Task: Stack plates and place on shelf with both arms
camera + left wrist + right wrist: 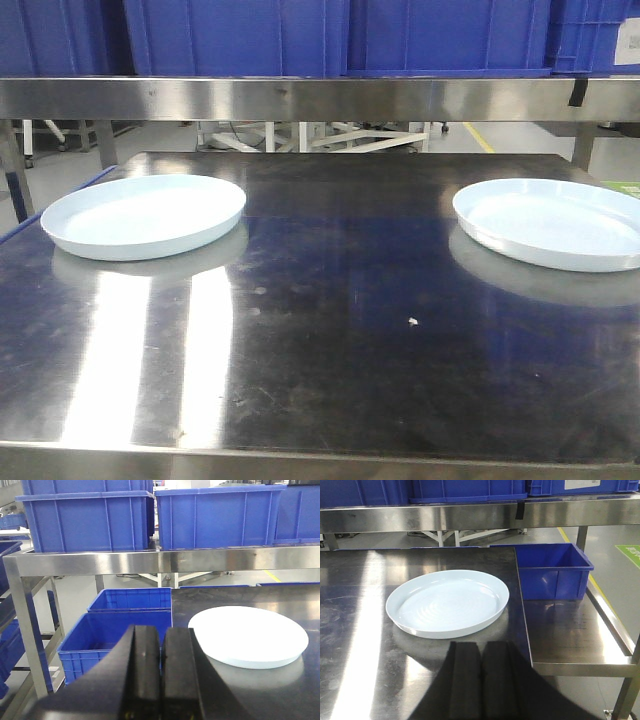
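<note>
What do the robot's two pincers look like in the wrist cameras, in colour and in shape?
Both are black. The left pincer has two broad, smooth fingers with a slight shine and rounded top edges. The right pincer has two flat, matt fingers with squarer tips. No cables, markings or labels show, and the front camera shows no part of the arms.

Counting two plates: left plate (143, 215) and right plate (555, 222), lying well apart on one steel table (340, 330). Counting one overhead shelf (300, 98), carrying four blue crates (235, 35) in the front view, all cropped. Seeing two open blue bins (107, 640) beside the table in the left wrist view and one blue tub (552, 570) in the right wrist view. Counting two grippers: left gripper (161, 680), right gripper (481, 685).
</note>
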Robot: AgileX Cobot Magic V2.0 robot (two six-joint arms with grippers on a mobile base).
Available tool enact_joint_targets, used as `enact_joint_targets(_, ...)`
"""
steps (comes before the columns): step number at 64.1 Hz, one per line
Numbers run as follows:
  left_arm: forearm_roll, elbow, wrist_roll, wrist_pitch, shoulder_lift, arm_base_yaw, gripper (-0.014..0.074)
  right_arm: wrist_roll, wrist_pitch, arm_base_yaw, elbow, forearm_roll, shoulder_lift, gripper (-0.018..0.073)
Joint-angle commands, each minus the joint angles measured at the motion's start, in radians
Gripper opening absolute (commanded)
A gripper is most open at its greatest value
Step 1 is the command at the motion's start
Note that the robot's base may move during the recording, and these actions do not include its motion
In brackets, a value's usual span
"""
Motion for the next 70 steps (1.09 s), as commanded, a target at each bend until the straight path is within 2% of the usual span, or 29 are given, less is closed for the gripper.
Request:
enact_joint_targets(1, -0.002, 0.003, -0.005, -0.08, -0.019, -0.002, 0.0083, -0.002, -0.083, -0.006, 0.0, 0.0, -0.019, 0.0052)
enact_joint_targets(20, -0.021, -0.019, -0.005, -0.06, -0.013, -0.002, 0.0083, -0.002, -0.083, -0.006, 0.0, 0.0, -0.019, 0.0052)
enact_joint_targets(34, -0.028, -0.146, -0.005, 0.069, 0.054, -0.002, 0.009, -0.002, -0.083, -0.006, 0.0, 0.0, -0.019, 0.0052)
enact_joint_targets(42, -0.028, -0.243, -0.005, 0.143, 0.145, -0.002, 0.009, -0.002, -0.083, -0.006, 0.0, 0.0, -0.019, 0.0052)
enact_joint_targets(58, -0.028, -0.399, -0.005, 0.175, 0.395, -0.002, 0.009, -0.002, -0.083, -0.006, 0.0, 0.0, -0.019, 0.0052)
enact_joint_targets(70, -0.03, -0.509, -0.005, 0.255, 0.604, -0.002, 0.009, -0.002, -0.083, -0.006, 0.0, 0.0, -0.019, 0.0052)
